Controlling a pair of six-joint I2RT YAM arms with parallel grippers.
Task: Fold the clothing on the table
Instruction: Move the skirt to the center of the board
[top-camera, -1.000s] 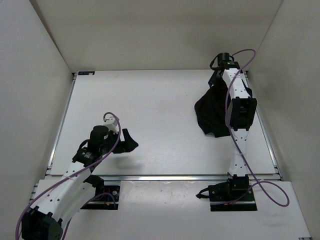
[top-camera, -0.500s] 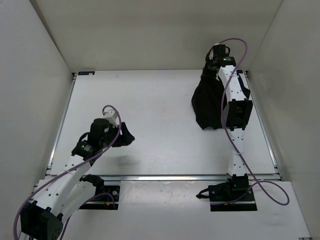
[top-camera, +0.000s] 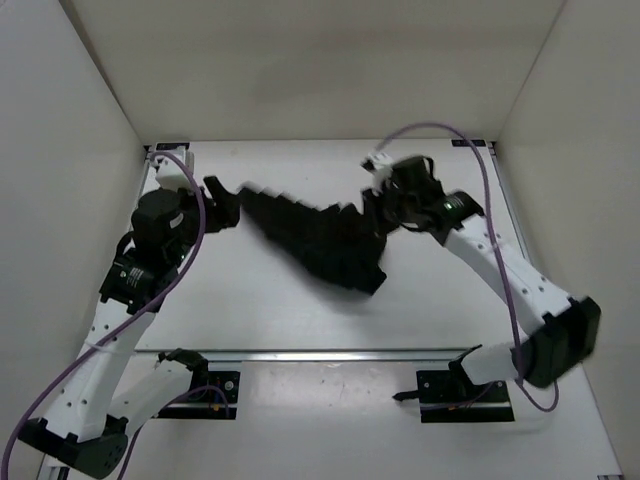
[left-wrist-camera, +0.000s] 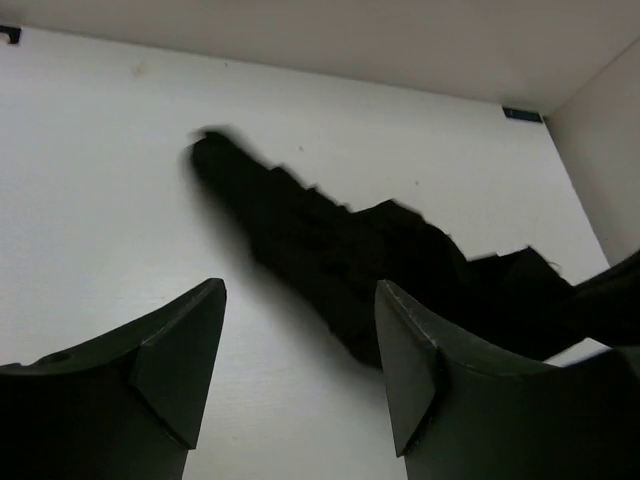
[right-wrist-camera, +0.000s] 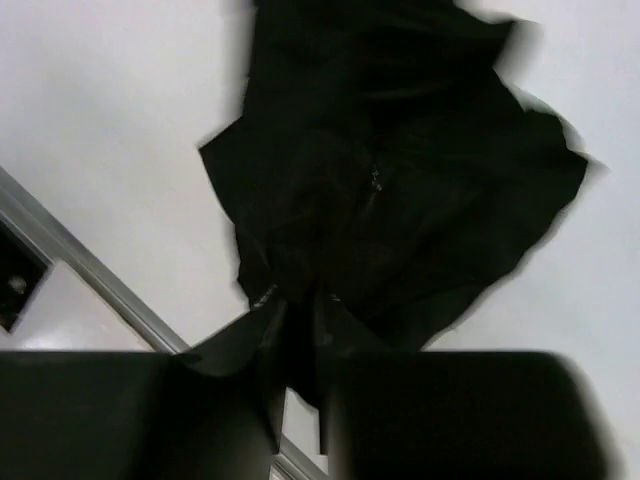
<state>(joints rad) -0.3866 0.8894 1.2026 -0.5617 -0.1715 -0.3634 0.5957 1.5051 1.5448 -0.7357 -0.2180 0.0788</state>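
The clothing (top-camera: 320, 240), a black garment with pleat-like folds, stretches in a long band across the middle of the table (top-camera: 250, 300). My right gripper (top-camera: 378, 205) is shut on its right end; in the right wrist view the fabric (right-wrist-camera: 390, 180) bunches between the closed fingers of the gripper (right-wrist-camera: 300, 300) and hangs below them. My left gripper (top-camera: 222, 200) is open just left of the garment's left tip. In the left wrist view the blurred cloth (left-wrist-camera: 340, 250) lies beyond the gripper (left-wrist-camera: 300, 295), whose fingers hold nothing.
White walls close in the table on the left, back and right. A metal rail (top-camera: 330, 355) runs along the near edge, with the arm bases in front of it. The right arm (top-camera: 500, 270) reaches diagonally over the table's right side.
The right gripper has closed on the clothing and swung from the far right corner toward the middle, pulling the garment out into a long band. The left arm has moved up to the far left.
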